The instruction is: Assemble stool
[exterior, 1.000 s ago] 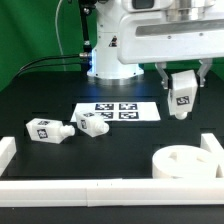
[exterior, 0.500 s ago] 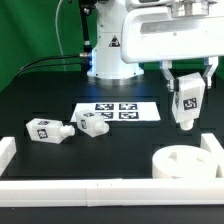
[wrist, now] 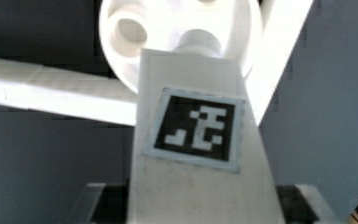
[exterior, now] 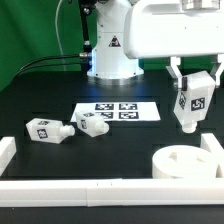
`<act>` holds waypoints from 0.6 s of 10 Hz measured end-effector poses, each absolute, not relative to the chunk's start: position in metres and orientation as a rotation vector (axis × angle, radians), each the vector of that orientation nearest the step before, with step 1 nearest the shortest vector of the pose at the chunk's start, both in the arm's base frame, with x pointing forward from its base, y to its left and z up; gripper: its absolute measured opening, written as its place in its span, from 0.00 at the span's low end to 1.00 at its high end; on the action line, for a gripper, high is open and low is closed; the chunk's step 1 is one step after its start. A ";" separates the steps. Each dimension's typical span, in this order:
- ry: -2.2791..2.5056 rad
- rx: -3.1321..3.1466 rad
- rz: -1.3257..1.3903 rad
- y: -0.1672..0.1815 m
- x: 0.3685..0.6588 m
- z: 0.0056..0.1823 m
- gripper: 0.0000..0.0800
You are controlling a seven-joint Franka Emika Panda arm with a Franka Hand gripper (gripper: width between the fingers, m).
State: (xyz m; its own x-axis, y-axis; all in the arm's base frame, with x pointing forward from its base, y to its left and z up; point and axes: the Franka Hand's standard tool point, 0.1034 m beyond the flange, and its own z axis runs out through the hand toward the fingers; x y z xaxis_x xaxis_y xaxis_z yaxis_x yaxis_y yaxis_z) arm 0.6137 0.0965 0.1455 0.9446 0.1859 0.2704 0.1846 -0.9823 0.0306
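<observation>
White leg (exterior: pixel 190 104), which I hold pinched upright in my gripper (exterior: pixel 192 88), hangs clear above the round seat (exterior: pixel 184 164).

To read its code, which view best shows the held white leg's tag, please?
The wrist view: the black-and-white square tag appears large. The exterior view shows it tiny on the white blocky plastic leg.

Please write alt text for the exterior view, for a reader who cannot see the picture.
The robot's pincer holds one white stool leg roughly upright in the air, above the round seat and not touching it. Two more legs lie on the black table toward the exterior view's left, near the marker board.
</observation>
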 end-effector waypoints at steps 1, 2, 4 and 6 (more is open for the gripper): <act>0.295 3.093 0.431 0.096 0.614 0.145 0.40; 0.323 3.081 0.461 0.097 0.616 0.144 0.40; 0.477 3.006 0.675 0.114 0.625 0.138 0.40; 0.549 2.971 0.703 0.113 0.624 0.136 0.40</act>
State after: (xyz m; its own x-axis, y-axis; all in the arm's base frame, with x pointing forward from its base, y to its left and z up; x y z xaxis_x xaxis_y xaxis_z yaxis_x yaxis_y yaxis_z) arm 0.6242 0.1134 0.1362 0.8346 0.3478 0.4272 0.3297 -0.9366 0.1185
